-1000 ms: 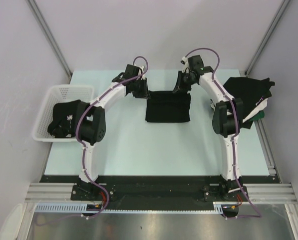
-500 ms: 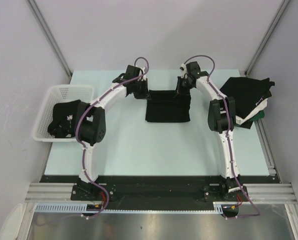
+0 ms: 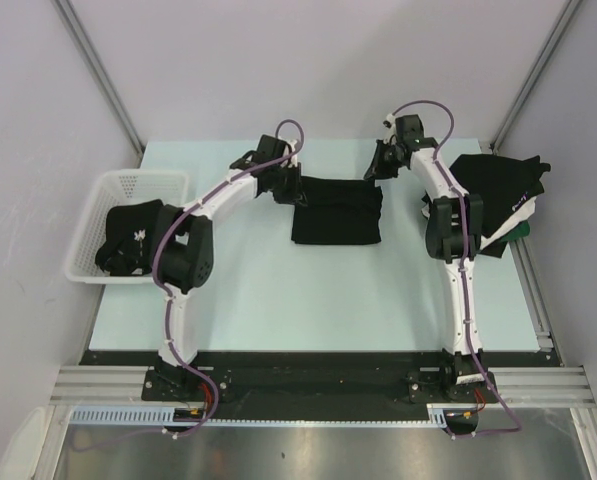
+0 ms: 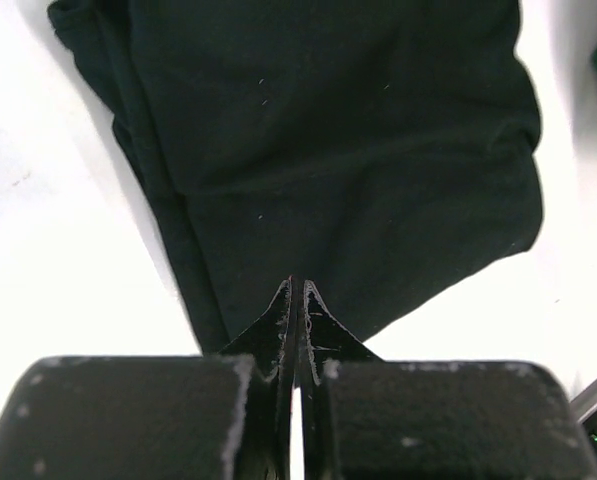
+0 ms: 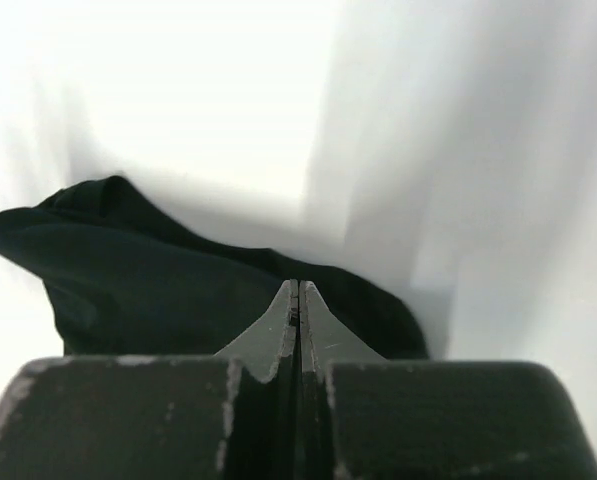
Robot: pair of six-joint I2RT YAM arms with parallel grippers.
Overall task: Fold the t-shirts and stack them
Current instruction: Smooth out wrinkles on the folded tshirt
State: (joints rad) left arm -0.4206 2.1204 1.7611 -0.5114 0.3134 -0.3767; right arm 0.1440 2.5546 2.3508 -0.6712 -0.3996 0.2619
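Left gripper [image 3: 289, 191] is clenched: in the left wrist view its two fingers [image 4: 278, 325] meet with only a hairline slit between them. The fingertips hover above the folded black t-shirt [image 4: 328, 130], which spreads away from them across the table [image 3: 278, 290]. Whether cloth is caught between the fingers cannot be told.

Right gripper [image 3: 375, 174] is likewise clenched, with its fingers [image 5: 313, 320] pressed together. In the right wrist view the tips overlap the far edge of the same t-shirt [image 5: 158, 280], which lies below and to the left of them. Whether they hold any cloth cannot be told here either.

Seen from above, the folded black t-shirt [image 3: 336, 215] lies flat at the middle of the table as a roughly rectangular panel. The left gripper is at its far left corner and the right gripper is just beyond its far right corner, so the garment lies between the two arms.

Other items:
- A pile of t-shirts [image 3: 496, 185], mostly black with white and green edges showing, rests at the right side of the table, well apart from the folded one.
- A white mesh basket [image 3: 128, 181] stands at the left edge and contains a crumpled black t-shirt [image 3: 128, 240].
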